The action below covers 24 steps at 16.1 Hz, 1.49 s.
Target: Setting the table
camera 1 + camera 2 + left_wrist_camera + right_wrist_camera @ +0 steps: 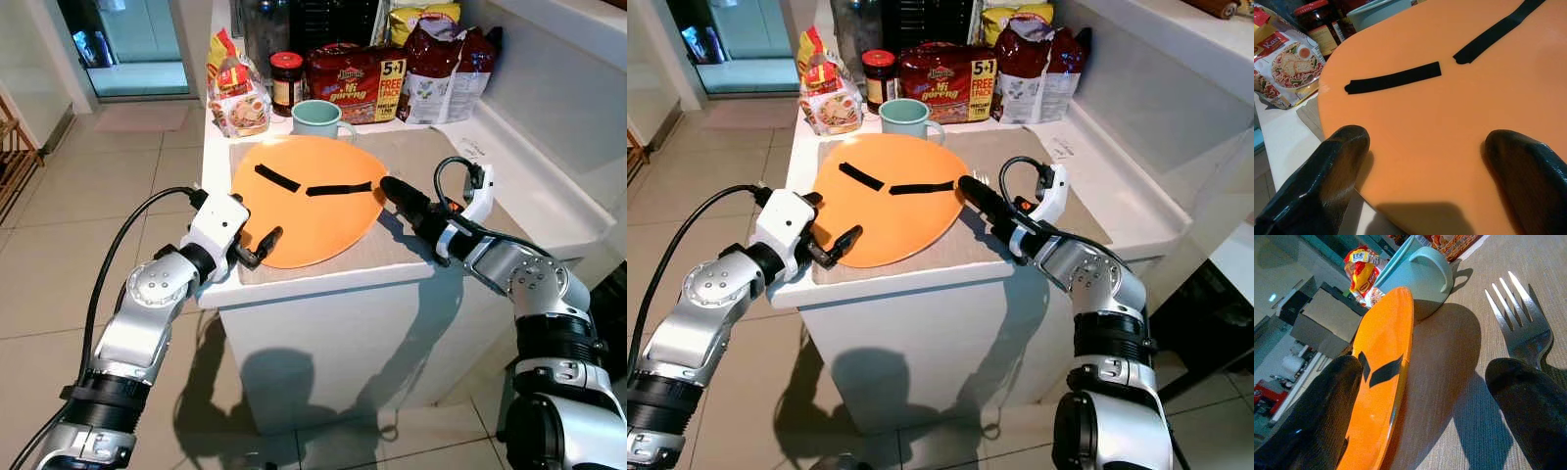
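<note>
An orange plate (pixel 304 201) with two black tape strips lies on a beige placemat (pixel 421 157) on the white counter. Behind it stands a pale blue mug (pixel 318 117). A silver fork (pixel 1520 318) lies on the mat just right of the plate. My left gripper (pixel 263 247) is at the plate's near-left rim, open, its fingers (pixel 1327 176) spread over the rim. My right gripper (pixel 392 186) is low over the mat at the plate's right rim, open, with one finger by the plate and the other finger (pixel 1533 411) by the fork.
A noodle packet (pixel 238 98), a dark jar (pixel 286 80), a red multipack (pixel 355 80) and snack bags (pixel 441 69) line the back of the counter. A raised white ledge (pixel 568 88) runs along the right. The counter's front edge (pixel 323 284) drops to tiled floor.
</note>
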### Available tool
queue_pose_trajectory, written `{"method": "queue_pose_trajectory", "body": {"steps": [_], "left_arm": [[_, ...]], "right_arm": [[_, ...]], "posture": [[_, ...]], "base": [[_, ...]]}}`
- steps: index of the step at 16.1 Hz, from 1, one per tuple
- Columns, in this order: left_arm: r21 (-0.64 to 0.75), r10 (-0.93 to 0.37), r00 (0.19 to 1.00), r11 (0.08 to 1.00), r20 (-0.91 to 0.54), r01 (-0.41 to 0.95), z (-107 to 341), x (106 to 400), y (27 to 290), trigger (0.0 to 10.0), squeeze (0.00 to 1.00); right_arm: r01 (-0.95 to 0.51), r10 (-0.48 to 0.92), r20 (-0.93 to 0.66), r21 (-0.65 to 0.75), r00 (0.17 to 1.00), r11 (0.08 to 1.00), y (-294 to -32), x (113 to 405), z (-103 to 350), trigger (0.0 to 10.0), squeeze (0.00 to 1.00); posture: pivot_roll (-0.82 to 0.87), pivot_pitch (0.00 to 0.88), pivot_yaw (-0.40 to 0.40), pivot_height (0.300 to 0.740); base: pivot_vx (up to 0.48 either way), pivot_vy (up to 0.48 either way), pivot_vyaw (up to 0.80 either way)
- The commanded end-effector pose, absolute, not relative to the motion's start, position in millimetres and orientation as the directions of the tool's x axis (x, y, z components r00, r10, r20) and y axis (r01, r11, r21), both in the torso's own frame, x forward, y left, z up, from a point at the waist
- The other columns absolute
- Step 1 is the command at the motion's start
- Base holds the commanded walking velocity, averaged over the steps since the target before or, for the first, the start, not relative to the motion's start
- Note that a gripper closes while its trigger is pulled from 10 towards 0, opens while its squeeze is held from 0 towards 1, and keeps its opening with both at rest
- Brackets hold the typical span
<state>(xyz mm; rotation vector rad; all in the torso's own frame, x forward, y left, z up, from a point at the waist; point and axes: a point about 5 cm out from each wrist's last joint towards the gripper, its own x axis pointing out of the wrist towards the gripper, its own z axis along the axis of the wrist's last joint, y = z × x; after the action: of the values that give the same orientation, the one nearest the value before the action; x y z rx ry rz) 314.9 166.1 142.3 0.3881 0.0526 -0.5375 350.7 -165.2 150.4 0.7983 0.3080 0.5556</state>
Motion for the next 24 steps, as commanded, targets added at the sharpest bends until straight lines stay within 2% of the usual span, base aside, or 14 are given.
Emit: {"method": "queue_pose_trajectory", "body": {"steps": [1, 2, 4, 7, 8, 9, 10, 24], "left_arm": [[0.301, -0.5, 0.824, 0.769, -0.267, 0.564, 115, 307, 165, 10.0, 0.0], [0.301, -0.506, 0.82, 0.765, -0.266, 0.569, 115, 307, 165, 10.0, 0.0], [0.304, -0.515, 0.814, 0.757, -0.27, 0.579, 115, 306, 164, 10.0, 0.0], [0.304, -0.518, 0.812, 0.754, -0.27, 0.582, 115, 306, 164, 10.0, 0.0], [0.305, -0.517, 0.813, 0.755, -0.269, 0.581, 115, 306, 163, 10.0, 0.0], [0.305, -0.517, 0.813, 0.755, -0.269, 0.581, 114, 306, 163, 10.0, 0.0], [0.305, -0.517, 0.813, 0.755, -0.269, 0.581, 114, 306, 163, 10.0, 0.0], [0.335, -0.51, 0.82, 0.749, -0.259, 0.572, 118, 310, 164, 10.0, 0.0]], "right_arm": [[-0.364, 0.606, -0.043, 0.765, 0.794, 0.532, -160, 353, 153, 10.0, 0.95], [-0.378, 0.63, -0.025, 0.781, 0.776, 0.497, -154, 353, 153, 10.0, 0.95], [-0.425, 0.671, -0.003, 0.772, 0.742, 0.473, -142, 354, 155, 10.0, 0.0], [-0.445, 0.689, 0.01, 0.77, 0.725, 0.457, -135, 356, 158, 10.0, 0.0], [-0.447, 0.69, 0.017, 0.773, 0.723, 0.449, -135, 357, 159, 9.1, 0.0], [-0.448, 0.69, 0.022, 0.776, 0.724, 0.445, -135, 357, 159, 2.4, 0.0], [-0.449, 0.689, 0.03, 0.779, 0.724, 0.438, -136, 358, 160, 0.0, 0.0], [-0.409, 0.678, 0.006, 0.801, 0.735, 0.437, -138, 360, 154, 0.0, 0.0]], "posture": [[0.06, 0.0, -0.012, 0.74], [0.06, 0.0, -0.011, 0.74], [0.06, 0.0, -0.011, 0.74], [0.06, 0.0, -0.018, 0.74], [0.06, 0.0, -0.018, 0.74], [0.06, 0.0, -0.018, 0.74], [0.06, 0.0, -0.018, 0.74], [0.07, 0.0, -0.014, 0.74]], "base": [[0.0, 0.0, 0.0], [0.0, 0.0, 0.0], [0.0, 0.0, 0.0], [0.0, 0.0, 0.0], [0.0, 0.0, 0.0], [0.0, 0.0, 0.0], [0.0, 0.0, 0.0], [0.0, 0.0, 0.0]]}}
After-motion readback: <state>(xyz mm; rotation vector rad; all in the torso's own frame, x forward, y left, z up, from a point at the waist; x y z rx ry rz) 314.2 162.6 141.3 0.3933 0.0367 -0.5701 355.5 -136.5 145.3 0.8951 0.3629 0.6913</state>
